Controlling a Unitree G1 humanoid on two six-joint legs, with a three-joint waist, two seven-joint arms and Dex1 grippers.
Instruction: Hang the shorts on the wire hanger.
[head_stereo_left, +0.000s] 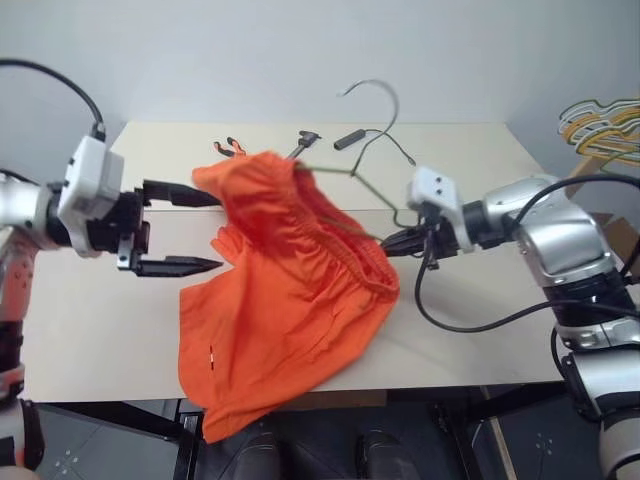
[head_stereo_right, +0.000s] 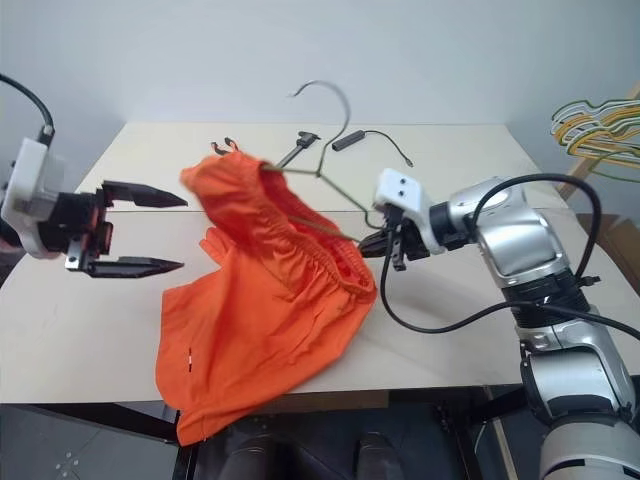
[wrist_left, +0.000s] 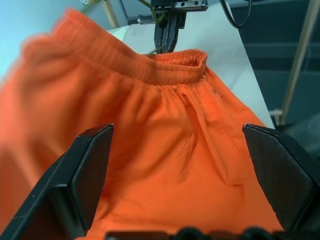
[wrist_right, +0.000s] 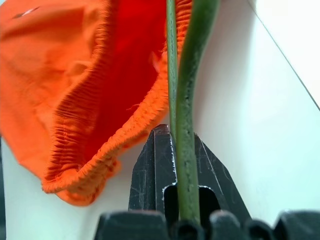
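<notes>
Hanging from hanger in right pincer (head_stereo_left: 392, 240) (shorts (head_stereo_left: 290, 300))

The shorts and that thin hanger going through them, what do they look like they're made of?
The shorts look like thin, matte synthetic sports cloth: they drape in soft folds, with a gathered elastic waistband. The wire hanger looks like bent metal wire, dull olive-grey with little shine, possibly coated; it keeps its hook and corners stiff. The right hand is shut on it.

Your robot's arms are shiny silver metal with black joints. Each wrist carries a small white box. Thin black cables loop off both arms. Your left gripper (head_stereo_left: 180, 228) and right gripper (head_stereo_left: 390, 240) have black, pointed fingers.
</notes>
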